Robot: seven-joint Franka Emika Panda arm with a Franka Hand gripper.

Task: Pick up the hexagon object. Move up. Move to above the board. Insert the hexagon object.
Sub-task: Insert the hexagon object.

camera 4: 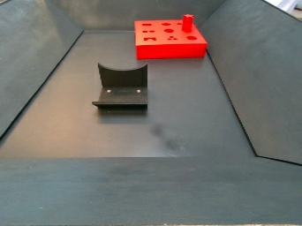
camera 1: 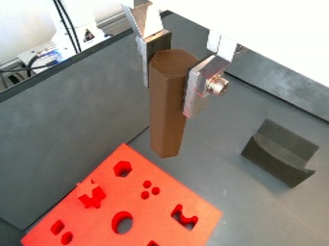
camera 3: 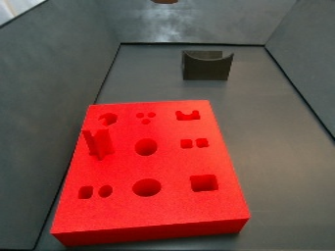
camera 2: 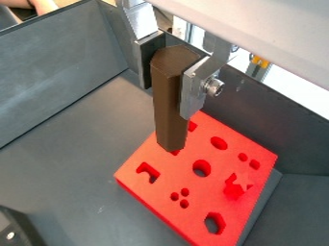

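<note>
My gripper (camera 1: 175, 72) is shut on the hexagon object (camera 1: 164, 106), a tall brown six-sided peg held upright by its upper part between the silver fingers (camera 1: 199, 88). Both wrist views show this grip; the gripper (camera 2: 174, 75) and the peg (camera 2: 171, 101) are well above the floor. The peg's lower end hangs over the near edge of the red board (camera 1: 174, 184), which lies flat with several cut-out holes (camera 2: 161, 202). The board also shows in both side views (camera 3: 170, 167) (camera 4: 171, 48). A brown tip (camera 3: 164, 1) shows at the top edge of a side view; the gripper itself is out of view there.
A short red upright block (camera 3: 98, 142) (camera 4: 185, 19) stands on the board. A dark grey block with a curved notch (camera 1: 280, 151) (camera 3: 206, 64) (camera 4: 120, 88) sits on the dark floor apart from the board. Sloping grey walls (camera 4: 35, 71) enclose the floor.
</note>
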